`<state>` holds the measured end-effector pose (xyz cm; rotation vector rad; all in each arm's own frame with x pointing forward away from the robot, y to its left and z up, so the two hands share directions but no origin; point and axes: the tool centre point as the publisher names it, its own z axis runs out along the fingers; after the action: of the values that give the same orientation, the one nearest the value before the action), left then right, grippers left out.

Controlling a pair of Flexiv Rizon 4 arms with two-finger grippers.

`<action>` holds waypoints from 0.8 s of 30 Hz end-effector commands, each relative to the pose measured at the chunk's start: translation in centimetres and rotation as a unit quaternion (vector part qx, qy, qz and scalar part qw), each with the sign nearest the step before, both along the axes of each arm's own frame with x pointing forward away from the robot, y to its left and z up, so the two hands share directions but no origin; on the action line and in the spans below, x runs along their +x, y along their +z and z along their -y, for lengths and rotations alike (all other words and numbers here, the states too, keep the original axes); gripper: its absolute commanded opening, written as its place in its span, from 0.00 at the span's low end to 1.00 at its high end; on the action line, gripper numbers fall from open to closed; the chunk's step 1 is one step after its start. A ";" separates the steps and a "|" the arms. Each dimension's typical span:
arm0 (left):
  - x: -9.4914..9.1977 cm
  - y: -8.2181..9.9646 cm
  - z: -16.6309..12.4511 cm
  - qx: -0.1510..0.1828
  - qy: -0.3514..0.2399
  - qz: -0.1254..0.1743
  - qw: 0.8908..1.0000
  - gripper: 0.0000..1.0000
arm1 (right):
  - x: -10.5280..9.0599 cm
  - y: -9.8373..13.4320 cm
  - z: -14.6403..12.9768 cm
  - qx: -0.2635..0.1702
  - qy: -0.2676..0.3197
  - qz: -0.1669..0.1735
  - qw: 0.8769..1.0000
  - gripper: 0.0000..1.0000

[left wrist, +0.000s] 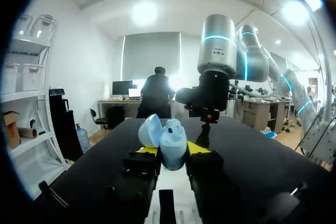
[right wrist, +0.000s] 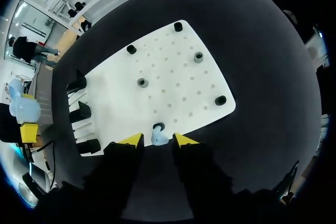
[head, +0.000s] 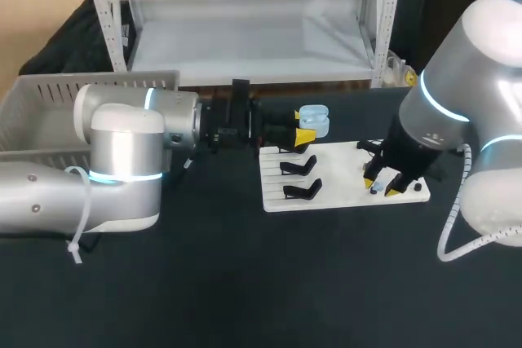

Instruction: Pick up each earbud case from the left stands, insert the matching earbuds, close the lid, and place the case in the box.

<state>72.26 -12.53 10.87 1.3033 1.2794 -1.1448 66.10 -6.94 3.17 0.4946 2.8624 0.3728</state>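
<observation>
A light blue earbud case (left wrist: 174,146) with its lid (left wrist: 150,130) open is held up between the yellow fingertips of my left gripper (left wrist: 173,151). In the head view this case (head: 315,120) hangs over the far left corner of the white board (head: 342,167), in my left gripper (head: 305,133). My right gripper (right wrist: 158,140) is low over the board's near edge, a small light blue earbud (right wrist: 159,138) between its fingers, narrow gaps on both sides. The earbud stands by a dark holder (right wrist: 157,127). In the head view my right gripper (head: 382,187) is at the board's right end.
Three black stands (head: 298,167) line the board's left side, all bare. Several small dark pegs (right wrist: 198,56) dot the board (right wrist: 173,77). A grey basket (head: 33,112) sits at the table's far left, partly behind my left arm. Black cloth (head: 245,283) covers the table.
</observation>
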 end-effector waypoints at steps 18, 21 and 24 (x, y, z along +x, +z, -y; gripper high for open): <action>-0.3 0.0 0.0 0.000 0.004 0.001 1.000 0.00 | 0.2 -0.4 0.2 0.002 -0.002 0.000 1.000 0.30; -0.3 0.0 0.0 0.000 0.004 0.001 1.000 0.00 | 0.2 -0.6 0.1 0.002 -0.002 -0.001 1.000 0.29; -0.3 0.0 0.0 0.000 0.004 0.001 1.000 0.00 | 0.3 -0.7 0.2 0.001 -0.002 -0.004 1.000 0.29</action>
<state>72.26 -12.53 10.87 1.3033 1.2794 -1.1448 66.14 -7.19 2.66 0.5051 2.8643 0.3726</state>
